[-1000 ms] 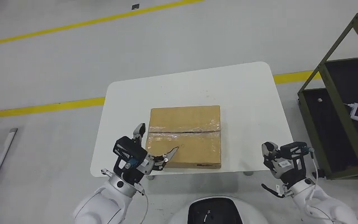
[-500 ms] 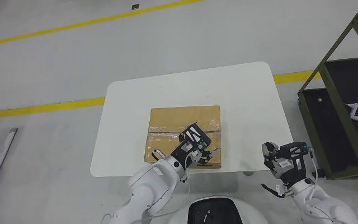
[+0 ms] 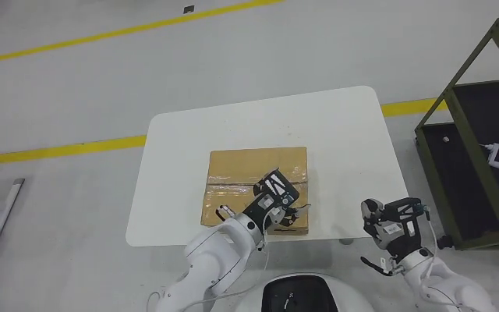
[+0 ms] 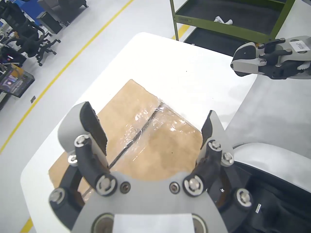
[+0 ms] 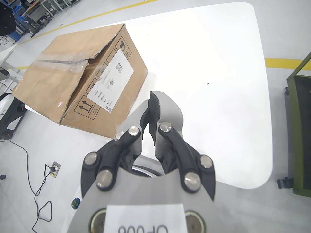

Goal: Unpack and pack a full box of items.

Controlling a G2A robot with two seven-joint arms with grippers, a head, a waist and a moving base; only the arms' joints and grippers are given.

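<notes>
White surface (image 3: 343, 132) carries 1 taped cardboard box (image 3: 257, 168). My left pincer (image 4: 148, 120), wide open and empty, hovers over its near half. The seam (image 4: 141, 132) runs crosswise just beyond. My right pincer (image 5: 151, 103), closed on nothing, is well apart.

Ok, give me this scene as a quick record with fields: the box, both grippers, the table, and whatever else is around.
box: brown cardboard box on the white table, flaps closed
seam: clear tape along the top seam, wrinkled
left gripper: open, empty, above the box's near half
right gripper: shut, empty, apart from the box, by the table's near right corner
nearby: green cart beside the table
</notes>
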